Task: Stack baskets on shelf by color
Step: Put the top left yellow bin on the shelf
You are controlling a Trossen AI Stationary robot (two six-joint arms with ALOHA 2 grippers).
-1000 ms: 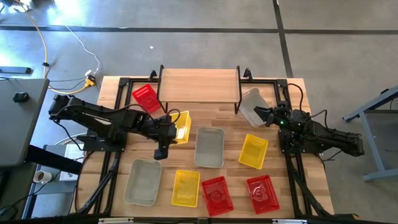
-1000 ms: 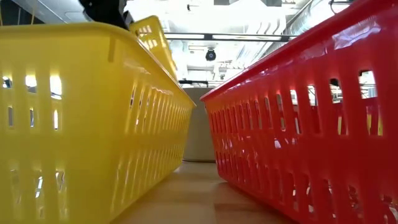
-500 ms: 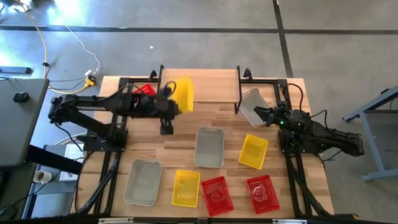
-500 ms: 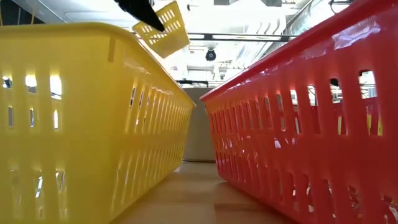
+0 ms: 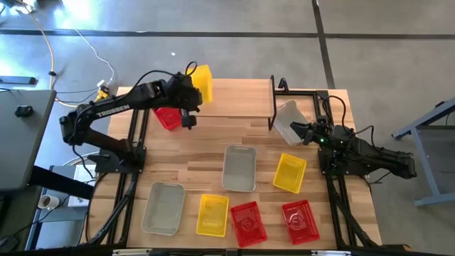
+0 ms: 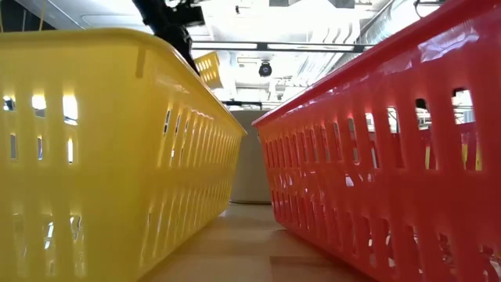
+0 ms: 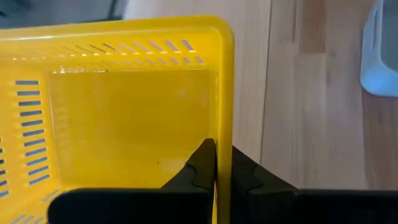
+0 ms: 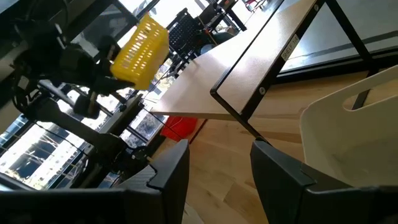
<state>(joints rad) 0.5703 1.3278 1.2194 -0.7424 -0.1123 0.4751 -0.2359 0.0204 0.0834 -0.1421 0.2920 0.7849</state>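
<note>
Lifted since earlier, yellow basket (image 5: pixel 202 82) now hangs over shelf (image 5: pixel 234 99) end, left gripper (image 7: pixel 216 163) clamped on its rim (ready to place); right gripper (image 8: pixel 219 163) spread, idle.

Yellow basket (image 5: pixel 202 82) with slotted mesh walls at the shelf's left end; shelf (image 5: pixel 238 97) of pale wood on thin black legs; red basket (image 5: pixel 168 117) beside its left legs; whitish translucent basket (image 5: pixel 288 122) to the right; grey-white basket (image 5: pixel 239 167) mid-table, another (image 5: pixel 163 208) near left; yellow baskets (image 5: pixel 289 173) and (image 5: pixel 212 214); two red ones (image 5: pixel 247 222), (image 5: pixel 300 221) along the near edge; table (image 5: pixel 213 139) of striped light and darker wood; arms black.
</note>
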